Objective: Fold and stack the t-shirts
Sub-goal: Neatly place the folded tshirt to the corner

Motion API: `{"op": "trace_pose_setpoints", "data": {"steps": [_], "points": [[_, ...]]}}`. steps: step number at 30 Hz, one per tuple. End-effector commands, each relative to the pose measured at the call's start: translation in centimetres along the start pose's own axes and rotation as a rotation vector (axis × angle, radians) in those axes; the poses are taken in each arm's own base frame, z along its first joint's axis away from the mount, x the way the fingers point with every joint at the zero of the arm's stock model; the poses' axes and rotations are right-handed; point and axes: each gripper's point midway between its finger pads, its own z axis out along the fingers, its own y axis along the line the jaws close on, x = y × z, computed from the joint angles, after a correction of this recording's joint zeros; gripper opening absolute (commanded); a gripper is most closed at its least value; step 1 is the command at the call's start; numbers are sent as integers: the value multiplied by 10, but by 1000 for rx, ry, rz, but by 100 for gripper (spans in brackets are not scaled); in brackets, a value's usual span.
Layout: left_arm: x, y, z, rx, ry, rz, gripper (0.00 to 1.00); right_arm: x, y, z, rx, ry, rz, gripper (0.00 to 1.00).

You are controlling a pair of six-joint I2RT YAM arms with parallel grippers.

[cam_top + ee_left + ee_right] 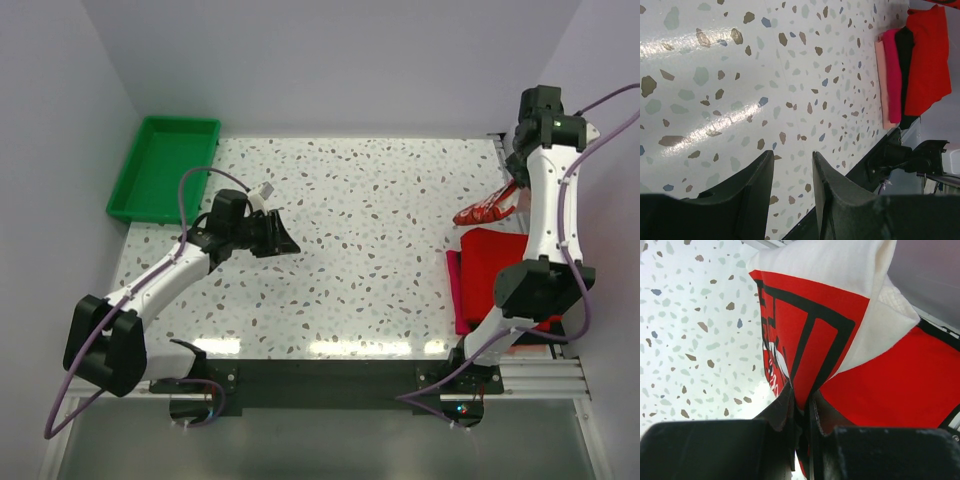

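Your printed shirt (815,315) is light, limp cloth that will sag, so grip it at a hem or shoulder edge. It hangs far right above the table (350,220), near the folded stack (495,270), pinched tight in the right gripper (801,412). The left gripper (792,170) hovers above the table, fingers slightly apart, empty

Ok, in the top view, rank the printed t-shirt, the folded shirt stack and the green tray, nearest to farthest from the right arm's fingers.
1. The printed t-shirt, pinched in the right fingers, far right.
2. The folded shirt stack, right side, toward the near edge.
3. The green tray, far-left corner.
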Motion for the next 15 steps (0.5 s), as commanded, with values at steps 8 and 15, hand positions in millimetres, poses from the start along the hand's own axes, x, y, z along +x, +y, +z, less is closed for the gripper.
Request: {"op": "trace_pose_setpoints", "data": {"steps": [8, 15], "points": [[-11, -11, 1, 46, -27, 35, 41, 9, -77, -57, 11, 1, 6, 0], [-5, -13, 6, 78, -22, 28, 41, 55, -130, -60, 55, 24, 14, 29]]}}
